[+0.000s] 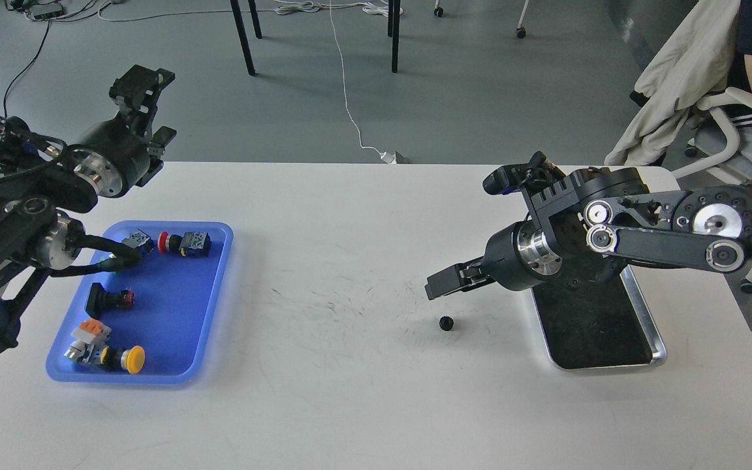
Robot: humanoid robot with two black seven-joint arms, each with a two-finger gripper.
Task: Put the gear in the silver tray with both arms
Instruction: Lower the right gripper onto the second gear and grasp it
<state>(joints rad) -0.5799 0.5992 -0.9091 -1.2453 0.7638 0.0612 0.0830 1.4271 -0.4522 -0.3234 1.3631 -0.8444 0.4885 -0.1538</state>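
Observation:
A small black gear point(446, 322) lies on the white table point(363, 215), left of the silver tray point(649, 318). My right arm lies across the tray's far half and hides it. My right gripper point(440, 287) points left and down, just above and slightly left of the gear, not touching it. Its fingers overlap from this side, so I cannot tell how they stand. A tiny dark gear-like piece point(572, 284) lies in the tray. My left gripper point(153, 108) is raised over the table's far left edge, open and empty.
A blue plastic tray point(216, 287) with several push buttons and switches stands at the left, under my left arm. A person sits in a chair point(728, 108) beyond the table's right corner. Table legs and cables are on the floor behind.

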